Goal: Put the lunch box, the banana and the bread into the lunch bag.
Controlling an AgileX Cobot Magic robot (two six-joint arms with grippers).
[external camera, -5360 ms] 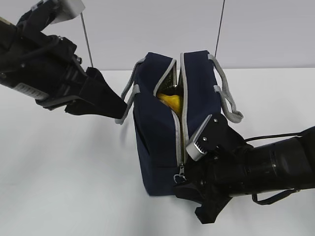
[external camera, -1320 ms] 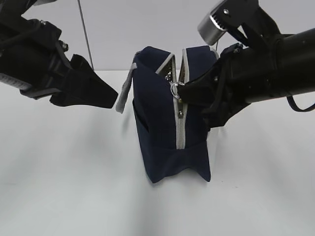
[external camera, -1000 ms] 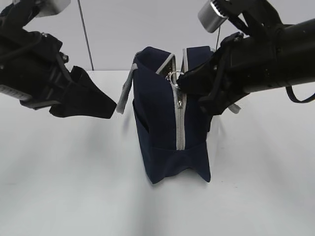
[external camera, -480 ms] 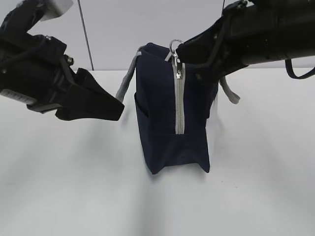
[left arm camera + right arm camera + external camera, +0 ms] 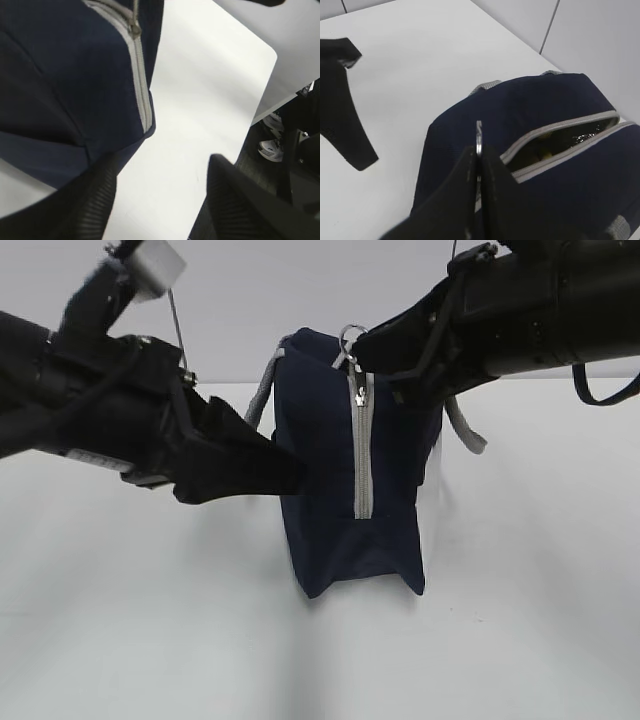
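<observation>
The navy lunch bag [image 5: 325, 460] stands upright on the white table, its grey zipper [image 5: 361, 455] closed down the near end. My right gripper [image 5: 357, 346] is at the bag's top, shut on the metal ring pull [image 5: 479, 131]. Behind the pull the top seam still gapes, and a bit of yellow, seemingly the banana [image 5: 546, 155], shows inside. The lunch box and the bread are hidden. My left gripper [image 5: 290, 476] is open, about halfway up against the bag's left side. In its wrist view one finger [image 5: 87, 197] lies by the bag's lower corner [image 5: 75, 150], with only table between the fingers.
Grey webbing handles [image 5: 463, 426] hang off both sides of the bag. The table's edge [image 5: 260, 107] runs close by in the left wrist view, with floor and shoes [image 5: 272, 148] beyond it. A white wall stands behind the table.
My right gripper has drawn the ring pull up over the bag's near top corner, closing the end zipper. My left gripper has moved right, up to the bag's side, and its jaws have widened.
</observation>
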